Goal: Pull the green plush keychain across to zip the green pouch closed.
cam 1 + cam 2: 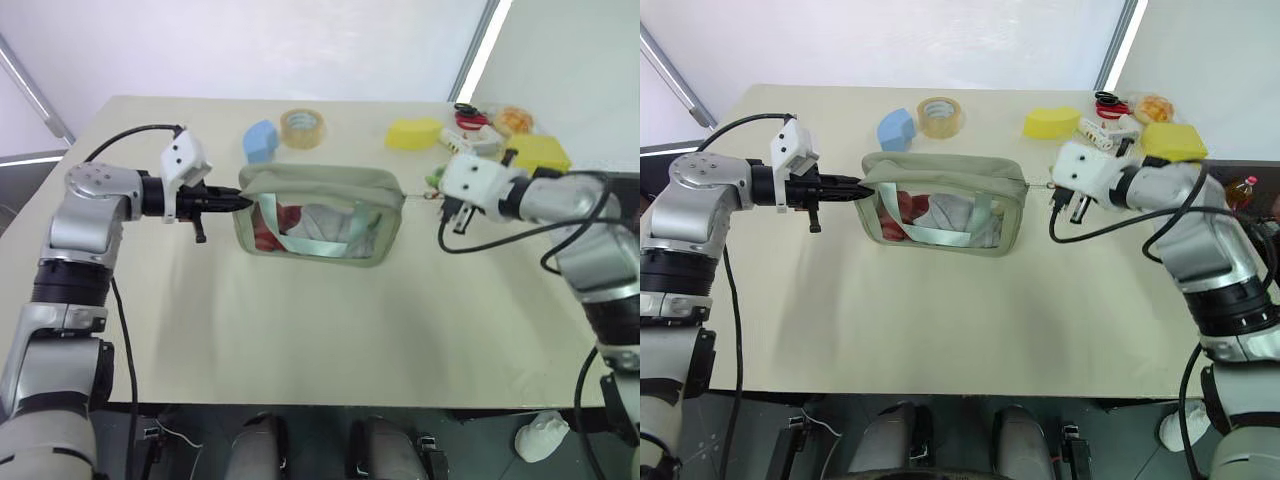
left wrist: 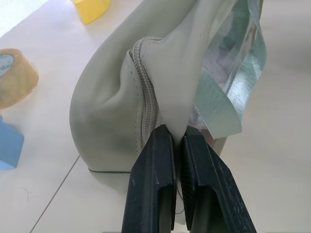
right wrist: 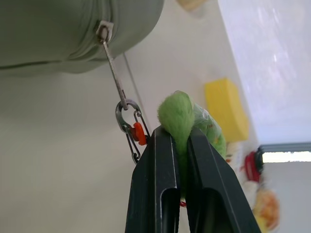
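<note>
Now right end effector (image 3: 182, 141) pinching green plush keychain (image 3: 179, 114), left end effector (image 2: 176, 141) pinching green pouch (image 1: 318, 185) opp. end

Right gripper (image 3: 181, 141) closed on the keychain (image 3: 177, 114), green fuzz squeezed between black fingers (image 3: 155, 179). Beside it a metal clip (image 3: 129, 128) with orange part, linked by zipper pull (image 3: 112, 63) to the pouch (image 3: 58, 29). Behind, yellow sponge (image 3: 226, 109).
</note>
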Controlling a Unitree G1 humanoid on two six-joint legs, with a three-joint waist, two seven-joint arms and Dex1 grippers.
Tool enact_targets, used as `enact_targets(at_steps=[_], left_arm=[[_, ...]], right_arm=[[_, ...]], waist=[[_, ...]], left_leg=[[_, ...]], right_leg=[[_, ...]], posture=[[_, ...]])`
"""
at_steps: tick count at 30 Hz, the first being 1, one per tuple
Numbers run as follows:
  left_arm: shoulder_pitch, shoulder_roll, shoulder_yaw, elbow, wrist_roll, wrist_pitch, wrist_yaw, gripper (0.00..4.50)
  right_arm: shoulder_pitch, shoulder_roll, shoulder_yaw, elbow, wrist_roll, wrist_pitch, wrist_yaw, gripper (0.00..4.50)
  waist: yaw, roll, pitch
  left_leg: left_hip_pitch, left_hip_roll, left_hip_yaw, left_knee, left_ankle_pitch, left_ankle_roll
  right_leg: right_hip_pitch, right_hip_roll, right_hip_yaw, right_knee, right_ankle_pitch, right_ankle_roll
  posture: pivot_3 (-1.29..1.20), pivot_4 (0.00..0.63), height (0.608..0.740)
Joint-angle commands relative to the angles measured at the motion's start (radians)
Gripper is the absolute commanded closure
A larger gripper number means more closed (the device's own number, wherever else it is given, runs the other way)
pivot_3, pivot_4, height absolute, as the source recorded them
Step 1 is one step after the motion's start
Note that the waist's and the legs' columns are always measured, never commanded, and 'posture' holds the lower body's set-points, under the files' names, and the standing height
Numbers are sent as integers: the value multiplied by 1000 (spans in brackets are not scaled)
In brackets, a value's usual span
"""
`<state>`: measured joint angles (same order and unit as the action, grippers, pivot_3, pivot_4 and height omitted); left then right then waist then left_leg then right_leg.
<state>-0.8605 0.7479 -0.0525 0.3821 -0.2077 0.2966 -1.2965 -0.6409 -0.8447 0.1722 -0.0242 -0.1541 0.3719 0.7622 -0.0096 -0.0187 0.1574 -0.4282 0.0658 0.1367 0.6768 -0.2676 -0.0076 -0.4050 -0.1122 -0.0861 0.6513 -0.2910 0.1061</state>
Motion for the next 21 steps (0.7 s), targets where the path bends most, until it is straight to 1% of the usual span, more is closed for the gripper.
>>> enact_targets(at_steps=[1, 6, 8, 11, 13, 17, 20, 21], left_arm=[[6, 7, -12, 3, 11, 7, -3, 4500], [19, 13, -9, -19, 6, 18, -4, 4500], [24, 16, -8, -29, 5, 21, -3, 4500], [28, 15, -8, -39, 4, 27, 0, 4500], [33, 16, -6, -48, 2, 33, 1, 4500], [39, 13, -1, -58, 4, 41, 19, 4500], [13, 24, 45, -54, -53, 116, 11, 3381], [8, 31, 59, -57, -74, 145, 6, 2896]], right_arm=[[74, 75, 1, 22, -13, 2, -71, 4439], [116, 209, 48, 36, -18, 2, -117, 4439], [136, 215, 86, 50, -52, -32, -115, 4439], [156, 185, 121, 92, -111, -100, -114, 4439], [151, 181, 90, 95, -100, -107, -117, 4439], [114, 203, -46, 31, 36, -18, -81, 4439], [105, 145, -232, -165, 308, 232, 80, 3399], [108, 122, -271, -214, 370, 302, 114, 2901]], waist=[[1, 0, 0], [-3, 0, 0], [-1, 0, 0], [-1, 0, 0], [-2, 0, -1], [0, 0, -1], [2, 1, 0], [2, 2, 1]], left_leg=[[0, 0, 0, 0, 0, 0], [0, 0, 0, 0, 0, 0], [1, 0, 0, 0, 0, 0], [1, 0, 0, 0, 0, 0], [1, 0, -1, 0, 0, 0], [2, 0, -1, 0, 0, 0], [1, 0, -1, 0, 0, 0], [1, 0, -1, 0, 0, 0]], right_leg=[[0, 0, 0, 0, 0, 0], [0, 0, 0, 0, 0, 0], [1, 0, 0, 0, 0, 0], [1, 0, 0, 0, 0, 0], [2, 0, 0, 0, 0, 0], [2, 0, 0, 0, 0, 0], [2, 0, 0, 0, 0, 0], [2, 0, 0, 0, 0, 0]], posture=[[0, 150, 740], [0, 150, 740], [0, 150, 740], [0, 150, 740], [0, 150, 740], [0, 150, 740], [0, 150, 740], [0, 150, 740]])
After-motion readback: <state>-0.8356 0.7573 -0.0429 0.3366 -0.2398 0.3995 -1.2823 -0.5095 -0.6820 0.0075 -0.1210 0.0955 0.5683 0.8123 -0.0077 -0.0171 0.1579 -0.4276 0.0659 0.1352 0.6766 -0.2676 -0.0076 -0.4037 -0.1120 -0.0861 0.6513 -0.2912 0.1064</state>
